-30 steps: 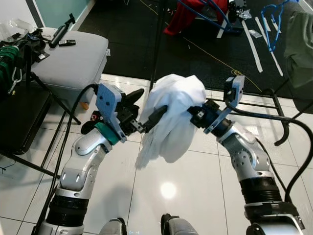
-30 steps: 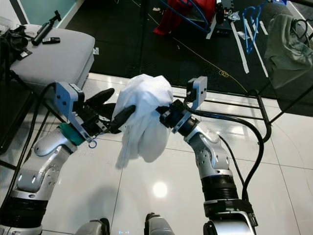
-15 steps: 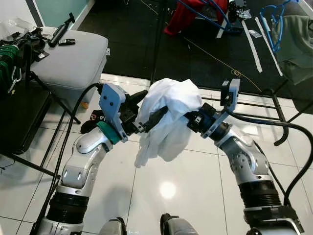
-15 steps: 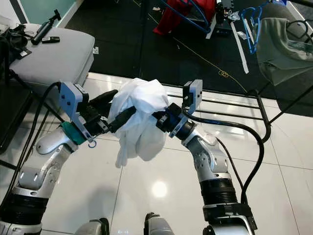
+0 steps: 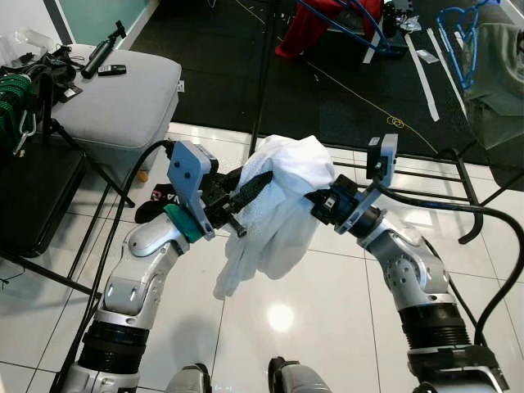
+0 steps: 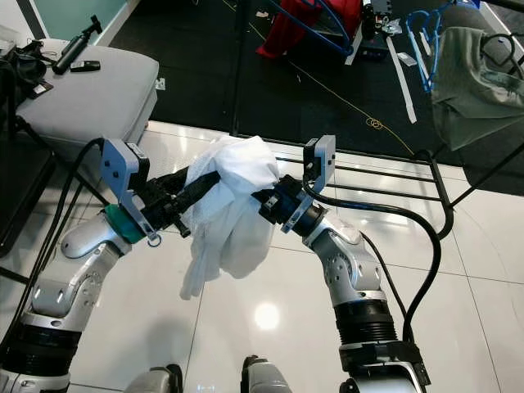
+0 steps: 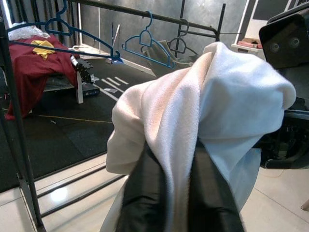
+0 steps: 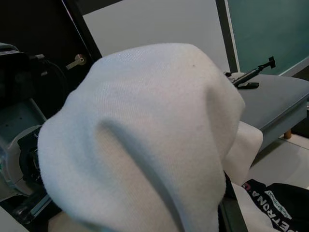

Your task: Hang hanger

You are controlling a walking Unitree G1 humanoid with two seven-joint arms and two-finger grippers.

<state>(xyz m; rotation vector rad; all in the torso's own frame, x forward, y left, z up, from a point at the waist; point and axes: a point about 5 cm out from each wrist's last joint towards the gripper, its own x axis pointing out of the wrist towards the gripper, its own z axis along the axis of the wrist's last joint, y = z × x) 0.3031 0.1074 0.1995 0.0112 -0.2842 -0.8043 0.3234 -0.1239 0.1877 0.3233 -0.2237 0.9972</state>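
Observation:
A white garment [image 5: 282,196] hangs bunched between my two arms above the white tiled floor, its tail drooping down to the left. My left gripper [image 5: 250,184] comes in from the left and is shut on a fold of it; in the left wrist view the cloth [image 7: 207,111] runs between the two black fingers [image 7: 140,203]. My right gripper [image 5: 318,203] comes in from the right, and its tip is buried under the cloth [image 8: 145,125]. Blue hangers [image 7: 145,41] hang on a black rail [image 7: 145,17] beyond.
A grey ottoman [image 5: 123,98] stands at the left with a black stand [image 5: 33,196] beside it. The rack's black base bars [image 5: 442,176] lie on the floor at the right. A red garment [image 5: 315,24] and a grey-green one [image 5: 499,74] hang further back.
My left gripper has held about still. My right gripper has shifted a little left. The garment's tail now hangs lower and more to the left.

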